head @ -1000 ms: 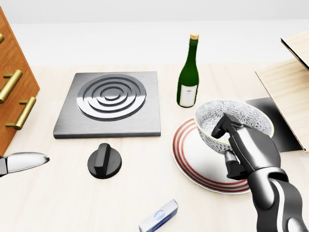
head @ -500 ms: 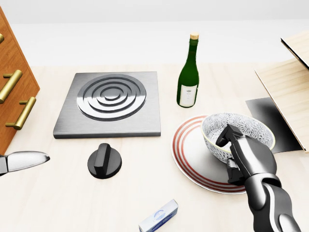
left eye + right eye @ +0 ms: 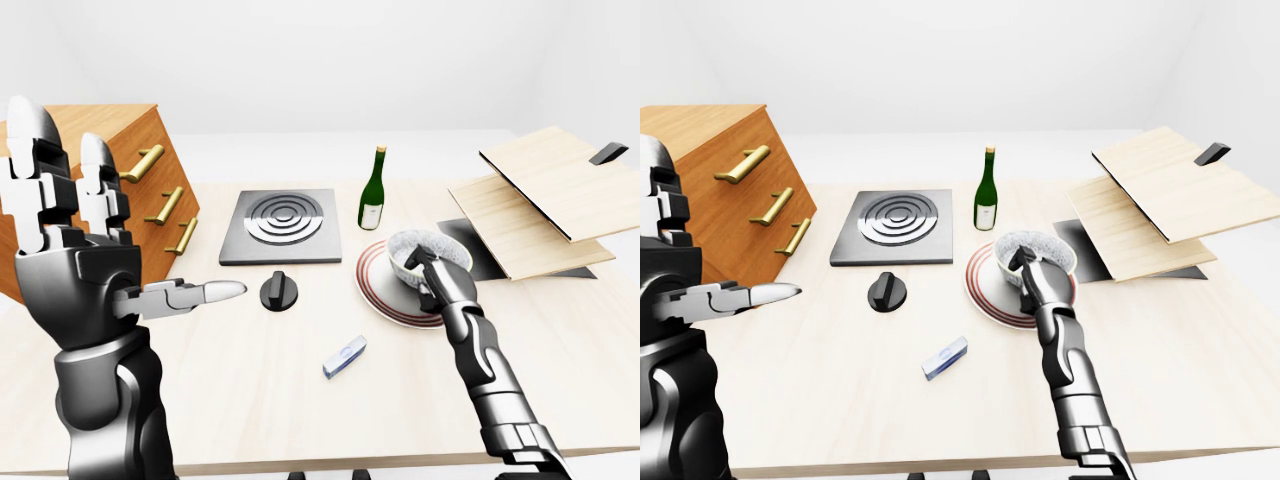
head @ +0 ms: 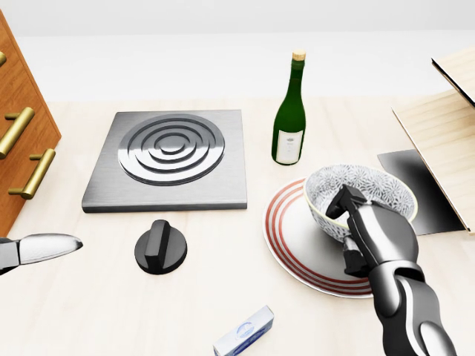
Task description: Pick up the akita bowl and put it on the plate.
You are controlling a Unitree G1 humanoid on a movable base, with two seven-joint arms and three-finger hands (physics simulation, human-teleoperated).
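The akita bowl [image 4: 369, 185], white with a fine dark pattern, sits tilted over the right part of the red-ringed white plate [image 4: 295, 239], right of centre in the head view. I cannot tell whether its base touches the plate. My right hand [image 4: 344, 228] is shut on the bowl's near rim, fingers inside and thumb under the outer wall. My left hand [image 3: 105, 245] is raised at the left of the left-eye view, open and holding nothing. It is far from the plate.
A green wine bottle [image 4: 289, 119] stands just above the plate. Left of it lie a grey stove plate [image 4: 169, 156] and a black knob [image 4: 160, 247]. A wooden drawer cabinet [image 4: 18, 141] is at far left, wooden boards [image 3: 540, 200] at right, and a small blue-white box [image 4: 245, 331] below.
My right hand lowered the bowl toward the plate, then shifted it slightly left and up. The left fingertip crept a little to the right.
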